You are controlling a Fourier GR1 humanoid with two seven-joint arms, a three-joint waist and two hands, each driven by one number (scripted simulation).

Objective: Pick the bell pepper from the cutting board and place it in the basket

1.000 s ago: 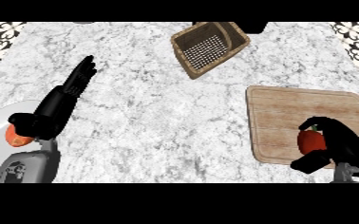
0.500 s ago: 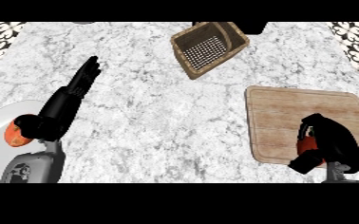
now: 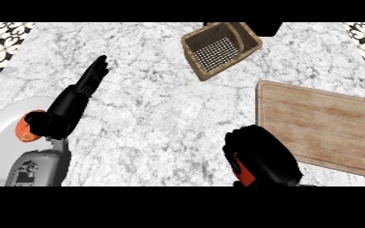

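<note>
Item one: my right hand (image 3: 262, 155). It shows at the lower edge of the head view, right of centre. Its black fingers and thumb are curled round the red-orange bell pepper (image 3: 245, 176). The hand covers most of the pepper, and only a narrow strip of its skin shows under the fingers on the hand's left side. The pepper's shape and stem are hidden.

Item two: position of the pepper. It is in my right hand, over the grey-white marbled counter (image 3: 164, 116). It lies just beside the left edge of the pale rectangular wooden cutting board (image 3: 321, 123) and is off the board. I cannot tell whether hand and pepper touch the counter or hang above it.

Item three: the brown woven basket (image 3: 246, 46). It is squarish with a pale perforated floor. It stands turned at an angle near the far side of the counter, beyond the board's far left corner and well apart from my right hand. A dark object (image 3: 268, 28) sits just behind it at the view's top; what it is I cannot tell.

Item four: my left hand (image 3: 91, 79). It shows at the left of the view, open and resting, with its fingers straight and pointing toward the far side. It holds nothing and is well apart from the basket, the board and the pepper.
</note>
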